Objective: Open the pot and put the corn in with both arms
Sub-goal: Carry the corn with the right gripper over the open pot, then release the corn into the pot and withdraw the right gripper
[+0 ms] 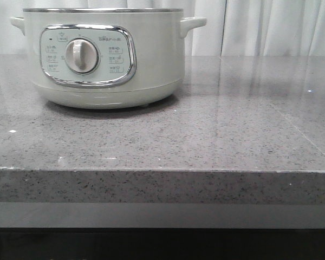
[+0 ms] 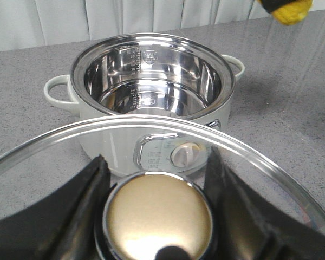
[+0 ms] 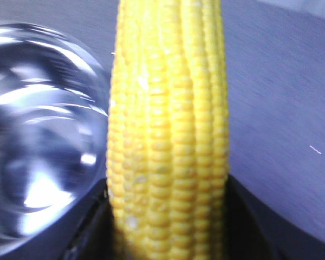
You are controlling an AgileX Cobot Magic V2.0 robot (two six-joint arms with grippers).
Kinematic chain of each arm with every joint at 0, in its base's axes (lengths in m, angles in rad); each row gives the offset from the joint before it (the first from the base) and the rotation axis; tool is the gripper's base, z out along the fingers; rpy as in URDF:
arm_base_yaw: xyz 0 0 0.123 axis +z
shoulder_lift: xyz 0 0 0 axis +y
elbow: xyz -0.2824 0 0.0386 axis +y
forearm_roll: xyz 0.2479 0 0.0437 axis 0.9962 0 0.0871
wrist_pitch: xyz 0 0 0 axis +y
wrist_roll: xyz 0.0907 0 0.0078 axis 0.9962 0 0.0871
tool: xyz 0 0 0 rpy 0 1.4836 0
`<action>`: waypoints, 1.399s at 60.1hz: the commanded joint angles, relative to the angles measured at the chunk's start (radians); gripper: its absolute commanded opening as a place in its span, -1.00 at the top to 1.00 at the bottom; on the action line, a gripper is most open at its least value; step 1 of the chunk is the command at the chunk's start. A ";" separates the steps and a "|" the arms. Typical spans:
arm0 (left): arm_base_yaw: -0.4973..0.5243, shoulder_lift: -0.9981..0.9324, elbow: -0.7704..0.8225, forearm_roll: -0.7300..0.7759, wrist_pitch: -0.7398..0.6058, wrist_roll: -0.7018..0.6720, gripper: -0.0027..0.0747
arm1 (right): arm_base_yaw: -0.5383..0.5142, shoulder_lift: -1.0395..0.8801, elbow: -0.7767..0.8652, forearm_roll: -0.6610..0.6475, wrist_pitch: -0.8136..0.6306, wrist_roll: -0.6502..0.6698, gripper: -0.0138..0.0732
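Front view: one cream electric pot [image 1: 105, 54] stands lidless on the grey stone counter [image 1: 206, 141]. Left wrist view: the left pincer [image 2: 158, 216] clamps the gold knob [image 2: 158, 214] of one glass lid [image 2: 70, 143] near the pot. Right wrist view: the right pincer [image 3: 168, 216] grips one corn cob [image 3: 168, 124] beside the pot's steel bowl.

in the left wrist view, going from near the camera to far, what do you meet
gold lid knob gripped between the left gripper fingers → glass lid → open pot with empty steel inner bowl → corn held above the counter → curtain
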 commanded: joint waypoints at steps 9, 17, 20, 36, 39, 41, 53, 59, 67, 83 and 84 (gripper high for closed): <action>-0.001 -0.005 -0.036 -0.007 -0.143 -0.007 0.26 | 0.154 0.010 -0.046 0.044 -0.191 -0.036 -0.02; -0.001 -0.005 -0.036 -0.006 -0.143 -0.007 0.26 | 0.212 0.053 -0.046 0.044 -0.227 -0.041 -0.02; -0.001 -0.005 -0.036 -0.006 -0.143 -0.007 0.26 | 0.225 0.070 -0.046 0.044 -0.229 -0.041 -0.02; -0.001 -0.005 -0.036 -0.006 -0.145 -0.007 0.26 | 0.247 0.164 -0.046 0.043 -0.226 -0.042 -0.04; -0.001 -0.005 -0.036 -0.006 -0.145 -0.007 0.26 | 0.247 0.174 -0.046 0.040 -0.223 -0.042 -0.09; -0.001 -0.005 -0.036 -0.006 -0.145 -0.007 0.26 | 0.247 0.185 -0.046 0.036 -0.218 -0.042 -0.14; -0.001 -0.005 -0.036 -0.006 -0.145 -0.007 0.26 | 0.247 0.193 -0.047 0.036 -0.208 -0.042 -0.48; -0.001 -0.005 -0.036 -0.006 -0.145 -0.007 0.26 | 0.247 0.187 -0.047 0.036 -0.210 -0.042 -0.54; -0.001 -0.005 -0.036 -0.006 -0.145 -0.007 0.26 | 0.247 0.152 -0.047 0.035 -0.187 -0.042 -0.53; -0.001 -0.005 -0.036 -0.006 -0.145 -0.007 0.26 | 0.247 -0.048 0.042 0.035 -0.167 -0.041 -0.53; -0.001 -0.005 -0.036 -0.006 -0.145 -0.007 0.26 | 0.247 -0.063 0.059 0.035 -0.175 -0.041 -0.53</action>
